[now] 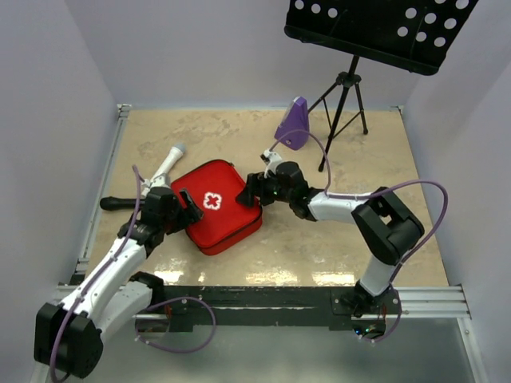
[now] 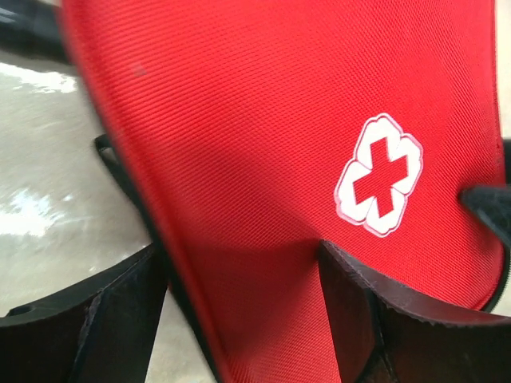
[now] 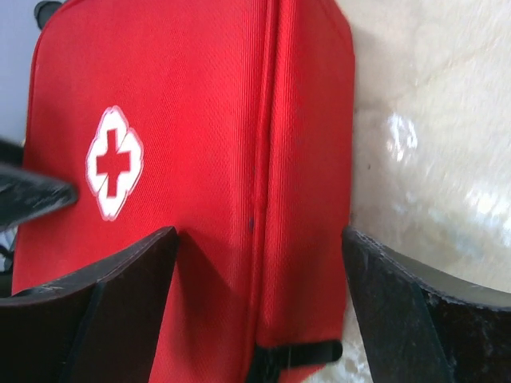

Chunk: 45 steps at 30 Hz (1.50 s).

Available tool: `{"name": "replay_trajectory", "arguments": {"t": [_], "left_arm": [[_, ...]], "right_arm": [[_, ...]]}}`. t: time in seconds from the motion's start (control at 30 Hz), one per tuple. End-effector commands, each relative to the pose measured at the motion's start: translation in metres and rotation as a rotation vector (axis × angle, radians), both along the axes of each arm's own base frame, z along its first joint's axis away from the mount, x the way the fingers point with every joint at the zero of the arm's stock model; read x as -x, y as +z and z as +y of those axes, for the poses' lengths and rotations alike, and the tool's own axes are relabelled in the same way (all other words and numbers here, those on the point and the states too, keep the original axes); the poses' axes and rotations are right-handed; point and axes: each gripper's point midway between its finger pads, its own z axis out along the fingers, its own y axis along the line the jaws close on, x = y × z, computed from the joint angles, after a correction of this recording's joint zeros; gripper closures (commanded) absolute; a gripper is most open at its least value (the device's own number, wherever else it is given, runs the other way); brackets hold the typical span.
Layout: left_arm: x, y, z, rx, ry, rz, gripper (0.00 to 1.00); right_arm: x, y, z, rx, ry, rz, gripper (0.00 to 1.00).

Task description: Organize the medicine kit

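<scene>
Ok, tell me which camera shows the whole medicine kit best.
The top external view: the medicine kit shows almost whole, closed, flat on the table. The left wrist view gives only its red face and white cross close up; the right wrist view adds its side edge.

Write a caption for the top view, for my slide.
Left gripper and right gripper flank the closed red kit, jaws wide at its opposite edges.

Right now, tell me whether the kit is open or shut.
Shut. The kit lies flat, cross up; the right wrist view shows its halves meeting along the seam, no lining showing.
</scene>
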Motion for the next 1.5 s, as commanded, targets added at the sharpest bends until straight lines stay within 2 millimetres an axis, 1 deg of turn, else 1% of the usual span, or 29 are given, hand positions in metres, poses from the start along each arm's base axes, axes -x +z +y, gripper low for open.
{"name": "replay_trajectory", "arguments": {"t": [0.0,0.07,0.13,0.2,0.27,0.33,0.4,0.47,0.5,0.57,0.6,0.63,0.67,0.7,0.77,0.8,0.83,0.9,0.93,0.97,1.03,1.1,1.13,1.2,1.23,1.27,1.3,1.37,1.47], "left_arm": [[-0.01,-0.013,-0.029,0.052,-0.167,0.02,0.24],[-0.017,-0.009,-0.04,0.082,-0.217,-0.009,0.25],[-0.028,0.004,-0.057,0.119,-0.295,-0.077,0.27],[-0.04,0.016,-0.073,0.096,-0.368,-0.134,0.28],[-0.055,0.026,-0.091,0.06,-0.446,-0.153,0.27],[-0.071,0.022,-0.105,0.023,-0.509,-0.122,0.28],[-0.09,0.028,-0.111,-0.011,-0.532,-0.137,0.27],[-0.111,0.036,-0.112,-0.052,-0.518,-0.158,0.27],[-0.122,0.042,-0.111,-0.075,-0.504,-0.176,0.27],[-0.138,0.052,-0.099,-0.138,-0.442,-0.169,0.26],[-0.153,0.068,-0.086,-0.18,-0.371,-0.194,0.24],[-0.155,0.073,-0.074,-0.212,-0.324,-0.188,0.23],[-0.159,0.089,-0.063,-0.242,-0.265,-0.21,0.21],[-0.159,0.099,-0.049,-0.277,-0.202,-0.222,0.19],[-0.146,0.116,-0.024,-0.312,-0.089,-0.245,0.18],[-0.135,0.122,-0.017,-0.302,-0.052,-0.252,0.19],[-0.121,0.124,-0.011,-0.285,-0.031,-0.255,0.2],[-0.09,0.117,-0.002,-0.232,0.016,-0.24,0.21],[-0.074,0.11,0.003,-0.209,0.037,-0.233,0.21],[-0.059,0.11,0.009,-0.18,0.068,-0.244,0.21],[-0.032,0.103,0.021,-0.133,0.131,-0.235,0.21],[-0.01,0.096,0.02,-0.05,0.143,-0.229,0.22],[-0.002,0.093,0.013,0.013,0.13,-0.227,0.24],[0.012,0.079,-0.003,0.13,0.092,-0.21,0.28],[0.017,0.072,-0.011,0.18,0.073,-0.194,0.3],[0.021,0.061,-0.017,0.208,0.046,-0.177,0.33],[0.024,0.054,-0.026,0.236,0.006,-0.169,0.35],[0.033,0.032,-0.04,0.276,-0.064,-0.124,0.37],[0.038,0.017,-0.055,0.325,-0.132,-0.106,0.36]], "right_arm": [[0.042,-0.001,-0.009,-0.062,0.094,0.028,0.15],[0.061,0.0,-0.015,-0.073,0.106,0.026,0.16],[0.079,0.009,-0.015,-0.102,0.128,0.012,0.16],[0.094,0.018,-0.011,-0.125,0.143,-0.001,0.15],[0.104,0.023,-0.004,-0.133,0.152,-0.005,0.15],[0.117,0.028,0.008,-0.14,0.177,0.0,0.15],[0.132,0.033,0.02,-0.147,0.216,0.004,0.15],[0.146,0.04,0.027,-0.136,0.247,0.0,0.15],[0.145,0.041,0.025,-0.118,0.241,-0.004,0.14],[0.136,0.044,0.014,-0.059,0.168,-0.006,0.13],[0.125,0.046,0.002,-0.018,0.088,-0.012,0.09],[0.114,0.051,-0.01,0.013,0.015,-0.028,0.07],[0.1,0.058,-0.025,0.034,-0.07,-0.045,0.06],[0.083,0.071,-0.04,0.027,-0.149,-0.069,0.05],[0.048,0.095,-0.07,-0.007,-0.277,-0.105,0.05],[0.031,0.109,-0.083,-0.034,-0.331,-0.129,0.05],[0.017,0.123,-0.089,-0.058,-0.359,-0.158,0.05],[-0.008,0.143,-0.09,-0.076,-0.398,-0.205,0.05],[-0.02,0.144,-0.086,-0.068,-0.404,-0.211,0.05],[-0.032,0.146,-0.079,-0.063,-0.404,-0.215,0.04],[-0.057,0.136,-0.068,-0.039,-0.413,-0.203,0.04],[-0.08,0.133,-0.058,-0.039,-0.408,-0.214,0.04],[-0.094,0.133,-0.052,-0.04,-0.409,-0.225,0.04],[-0.113,0.112,-0.044,0.004,-0.4,-0.199,0.04],[-0.123,0.11,-0.039,0.016,-0.396,-0.203,0.04],[-0.13,0.097,-0.038,0.043,-0.399,-0.188,0.04],[-0.134,0.085,-0.037,0.07,-0.399,-0.177,0.04],[-0.134,0.067,-0.038,0.103,-0.391,-0.167,0.04],[-0.126,0.04,-0.042,0.147,-0.369,-0.126,0.03]]}}
